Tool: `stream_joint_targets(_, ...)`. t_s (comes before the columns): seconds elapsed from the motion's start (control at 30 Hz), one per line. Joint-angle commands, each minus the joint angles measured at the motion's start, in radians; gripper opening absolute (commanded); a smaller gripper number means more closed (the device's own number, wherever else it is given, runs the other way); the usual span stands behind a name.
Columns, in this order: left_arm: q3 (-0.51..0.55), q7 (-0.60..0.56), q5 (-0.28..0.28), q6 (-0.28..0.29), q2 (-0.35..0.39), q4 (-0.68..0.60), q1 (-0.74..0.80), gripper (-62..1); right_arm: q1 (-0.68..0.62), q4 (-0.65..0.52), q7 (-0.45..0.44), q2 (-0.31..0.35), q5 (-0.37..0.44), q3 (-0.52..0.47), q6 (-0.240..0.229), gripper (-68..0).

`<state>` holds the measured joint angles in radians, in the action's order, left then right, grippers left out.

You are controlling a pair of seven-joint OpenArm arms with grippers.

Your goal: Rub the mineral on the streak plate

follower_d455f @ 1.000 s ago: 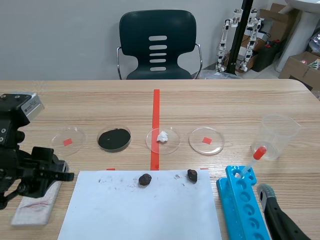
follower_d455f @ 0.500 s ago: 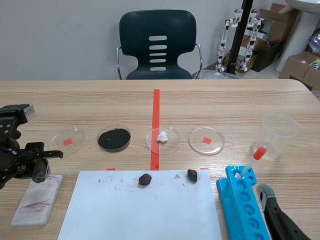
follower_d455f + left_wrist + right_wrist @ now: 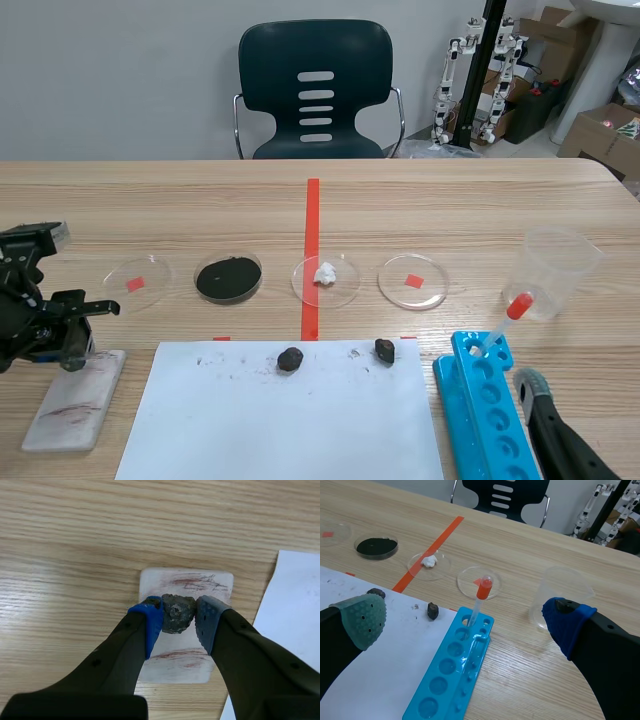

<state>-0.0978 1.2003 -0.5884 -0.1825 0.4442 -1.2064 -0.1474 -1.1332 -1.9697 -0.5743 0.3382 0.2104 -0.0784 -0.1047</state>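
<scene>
Moved: The left arm [image 3: 35, 320] drew back toward its own side of the bench [image 3: 450, 200] over the past second, leaving more of the streak plate [image 3: 70, 405] showing.
Unmoved: The right arm [image 3: 555, 430], the paper sheet [image 3: 285, 420] and the dishes beyond it lay as they had a second earlier.
Mineral: A small, dark, rough lump [image 3: 177, 612] sat pinched between the left jaws above the streak plate, between a far and a near patch of reddish-brown streaks [image 3: 192, 582]. Whether it touched the plate could not be told.
Left jaws: Closed on the mineral, one pad pressed against each flank.
Right jaws: Spread wide and holding nothing, raised at the bench's near right corner by the blue well tray [image 3: 455, 675].
Handling: The mineral looked hard, gritty and uneven, so it would probably not crush but might twist between the soft pads. A hold across its middle, with its underside left bare, seemed best for rubbing.
Plate: It looked stiff and brittle and lay loose on the bench, so a hard rub could push it along.
Nearby: Two more dark stones [image 3: 290, 359] [image 3: 384, 349] rested at the far edge of the paper sheet, well apart from the plate.
</scene>
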Motion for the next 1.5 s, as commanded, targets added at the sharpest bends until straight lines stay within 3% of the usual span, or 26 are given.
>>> stream_joint_targets(0.0,-0.004,0.001,-0.002,0.003,-0.010,-0.014,-0.011,-55.4,0.006,-0.014,-0.014,0.000,0.010,-0.006,0.003,0.4)
stream_joint_targets(0.27,-0.005,-0.019,0.011,0.014,-0.031,0.014,-0.017,-55.4,0.006,-0.014,-0.014,0.000,0.010,-0.006,0.003,0.4)
stream_joint_targets(0.43,-0.005,-0.033,0.074,0.013,-0.031,0.014,-0.016,-55.4,0.006,-0.014,-0.014,0.000,0.010,-0.006,0.003,0.4)
stream_joint_targets(0.7,-0.005,-0.025,0.111,0.013,-0.031,0.014,-0.016,-55.4,0.006,-0.014,-0.014,0.000,0.010,-0.006,0.003,0.4)
stream_joint_targets(1.03,-0.005,-0.026,0.070,0.021,-0.051,0.016,-0.016,-55.4,0.006,-0.014,-0.014,0.000,0.010,-0.006,0.003,0.4)
stream_joint_targets(1.47,-0.005,-0.063,-0.029,0.066,-0.082,0.016,-0.016,-55.4,0.006,-0.014,-0.014,0.000,0.010,-0.006,0.003,0.4)
